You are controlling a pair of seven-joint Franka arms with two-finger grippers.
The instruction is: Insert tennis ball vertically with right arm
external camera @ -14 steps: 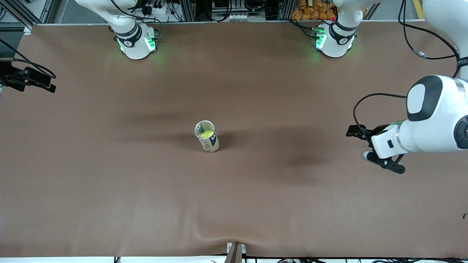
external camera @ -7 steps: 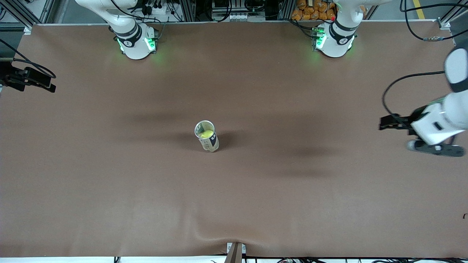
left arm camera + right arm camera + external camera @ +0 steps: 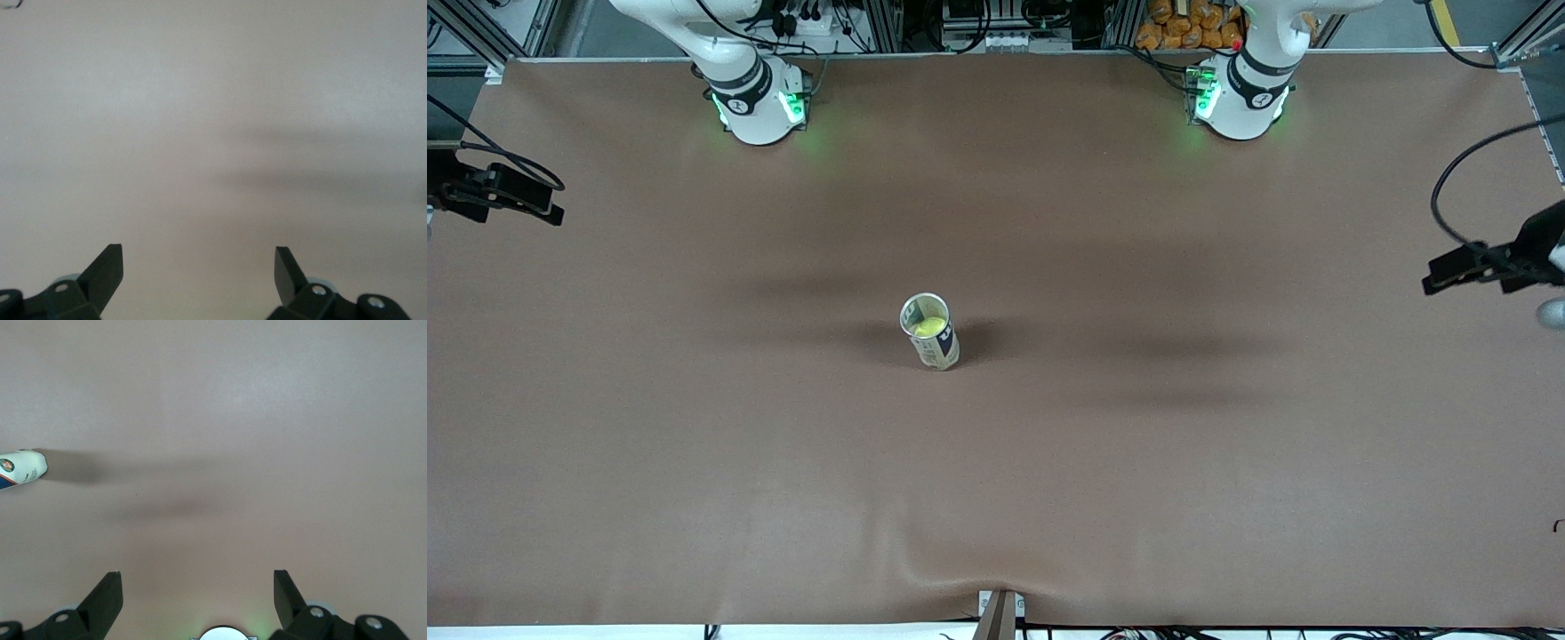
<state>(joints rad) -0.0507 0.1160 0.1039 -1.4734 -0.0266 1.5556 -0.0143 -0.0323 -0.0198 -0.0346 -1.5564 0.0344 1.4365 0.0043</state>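
While both pincers gape, the can [image 3: 931,333] stands upright, mouth up.

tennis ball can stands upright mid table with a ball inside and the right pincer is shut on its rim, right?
Not quite. The can does stand upright mid table with a ball inside, but the right pincer is open over bare table, away from the can; the right wrist view shows this.
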